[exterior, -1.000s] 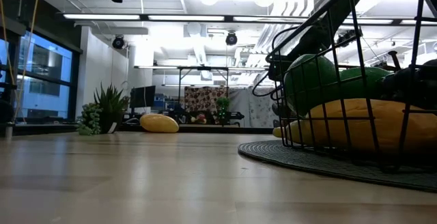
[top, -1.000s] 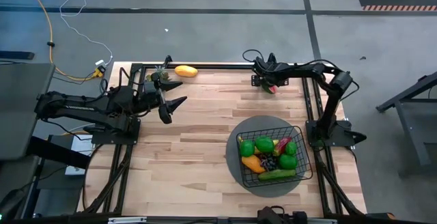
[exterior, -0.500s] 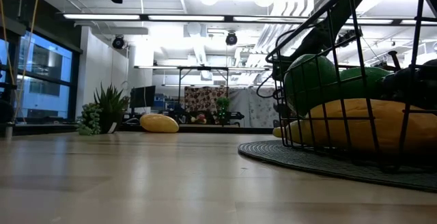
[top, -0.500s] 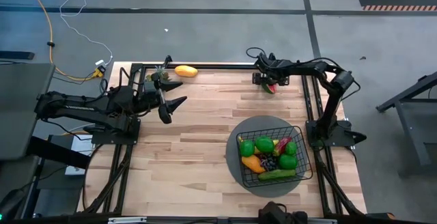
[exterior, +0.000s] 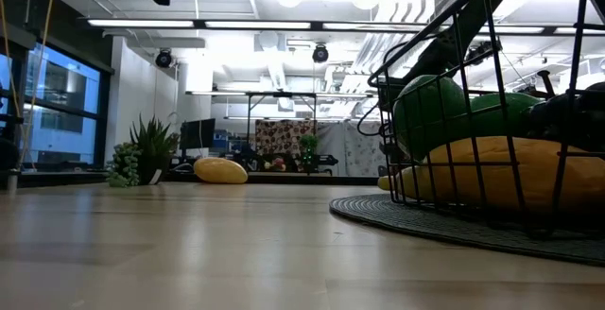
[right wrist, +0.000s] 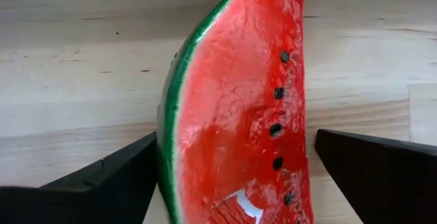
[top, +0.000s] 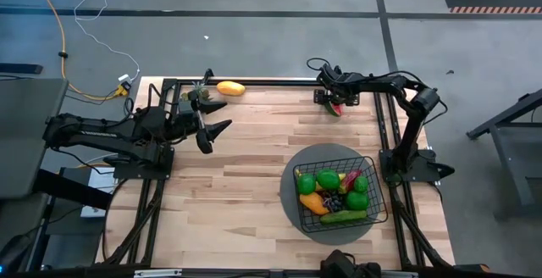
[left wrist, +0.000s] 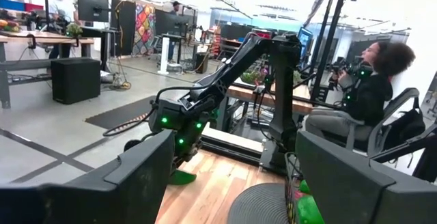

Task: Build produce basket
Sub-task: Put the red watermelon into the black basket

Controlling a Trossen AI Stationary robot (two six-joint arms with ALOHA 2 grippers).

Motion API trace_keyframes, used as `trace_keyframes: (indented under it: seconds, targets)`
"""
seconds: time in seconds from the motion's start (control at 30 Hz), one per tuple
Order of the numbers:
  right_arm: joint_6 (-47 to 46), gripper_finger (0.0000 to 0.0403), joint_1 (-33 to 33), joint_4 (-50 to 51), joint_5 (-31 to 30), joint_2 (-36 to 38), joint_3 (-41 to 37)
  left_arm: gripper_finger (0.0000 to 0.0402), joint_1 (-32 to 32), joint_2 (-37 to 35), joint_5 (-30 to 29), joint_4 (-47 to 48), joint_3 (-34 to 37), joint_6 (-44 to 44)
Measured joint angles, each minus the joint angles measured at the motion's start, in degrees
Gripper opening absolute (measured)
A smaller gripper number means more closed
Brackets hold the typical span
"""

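Right gripper point(right wrist: 232, 183) jaws wide, straddling watermelon point(right wrist: 239, 108) on worktop point(right wrist: 82, 67); one finger touches rind, other apart. Left gripper point(top: 212, 130) jaws spread, empty.

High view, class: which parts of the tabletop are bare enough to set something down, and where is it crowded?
Bare wood lies between the left end effector and the grey mat, and along the near-left edge. The basket is crowded with produce. The far edge holds a yellow fruit and the watermelon slice between the right end effector fingers.

watermelon slice point(right wrist: 235, 108) on wooden table point(right wrist: 82, 67), between open tool point(right wrist: 235, 183) fingers point(right wrist: 102, 183)
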State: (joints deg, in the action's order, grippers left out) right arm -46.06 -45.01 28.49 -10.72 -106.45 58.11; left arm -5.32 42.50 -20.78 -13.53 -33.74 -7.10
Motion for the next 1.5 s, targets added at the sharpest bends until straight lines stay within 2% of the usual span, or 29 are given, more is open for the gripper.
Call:
trace_keyframes:
  seconds: [0.3,0.57,0.73,0.83,0.93,1.07,1.2,1.3,1.4,1.5]
  targets:
    - [-0.03,0.0315,0.00,0.07,0.00,0.00,-0.04,0.0296,-0.02,0.00,0.00,0.01,0.00,-0.26]
    - [6.43,0.0307,0.00,0.76,0.77,1.36,-0.30,0.0296,0.00,0.00,0.00,-0.01,0.00,-0.26]
    - [16.74,0.0306,0.11,5.14,2.01,7.30,-0.92,0.0296,0.00,0.00,0.02,0.01,0.00,-0.26]
    - [21.85,0.0306,0.87,3.80,2.92,13.61,-1.63,0.0296,0.00,-0.01,0.01,0.01,0.00,-0.26]
    - [24.25,0.0306,2.50,2.84,4.79,20.62,-5.65,0.0296,0.00,0.00,0.02,0.01,0.00,-0.26]
    - [21.55,0.0306,6.22,-6.68,11.29,32.24,-15.44,0.0296,0.00,-0.01,0.02,0.01,0.00,-0.26]
    - [10.97,0.0306,12.57,-23.16,18.13,42.99,-27.97,0.0296,0.00,-0.02,0.02,0.03,0.00,-0.47]
    - [4.15,0.0306,18.33,-34.93,19.35,48.64,-34.84,0.0296,0.00,0.00,-0.01,0.02,0.00,-1.32]
    - [2.79,0.0306,23.63,-44.14,17.91,52.11,-36.35,0.0296,0.00,0.13,-0.56,0.00,0.00,-3.76]
    - [6.49,0.0306,27.74,-46.69,16.66,53.07,-34.24,0.0296,0.00,0.88,-0.41,0.01,0.00,-6.86]
